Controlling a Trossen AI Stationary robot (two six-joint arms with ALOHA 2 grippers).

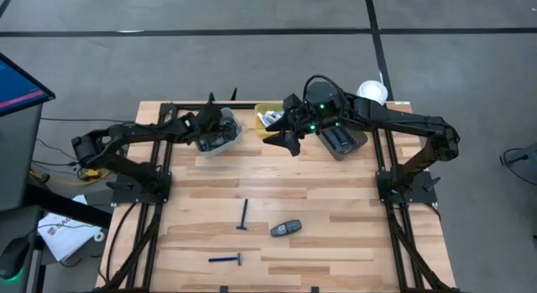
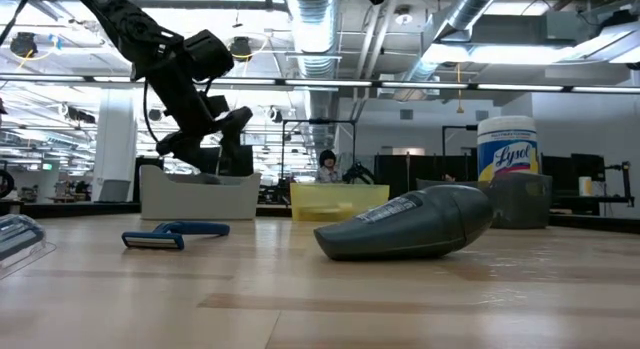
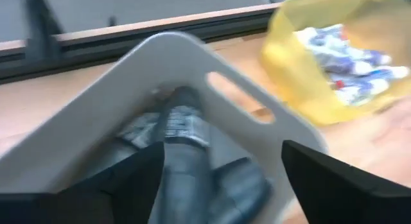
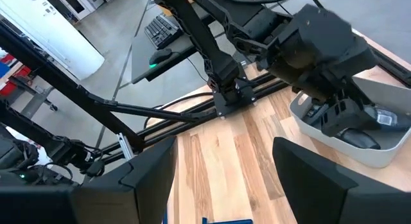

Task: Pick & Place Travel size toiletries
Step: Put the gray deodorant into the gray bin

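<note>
Grey bin point(image 3: 192, 63) holding dark pods point(image 3: 183, 131), yellow bin point(image 3: 289, 70) holding tubes point(image 3: 347, 63), left hand point(image 3: 218, 179) spread above pods

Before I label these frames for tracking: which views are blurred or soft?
Left wrist view: motion-smeared, grey bin and yellow bin both soft. Low view: pod sharp, room behind hazy with glaring lights. High and right wrist views: crisp.

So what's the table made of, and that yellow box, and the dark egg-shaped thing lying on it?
The table looks like wood: pale planks with visible grain and seams, lightly glossy. The yellow box seems to be thin plastic, since light glows through its wall. The dark egg-shaped thing is probably smooth, matte grey plastic with printed lettering, though what is inside cannot be seen.
</note>
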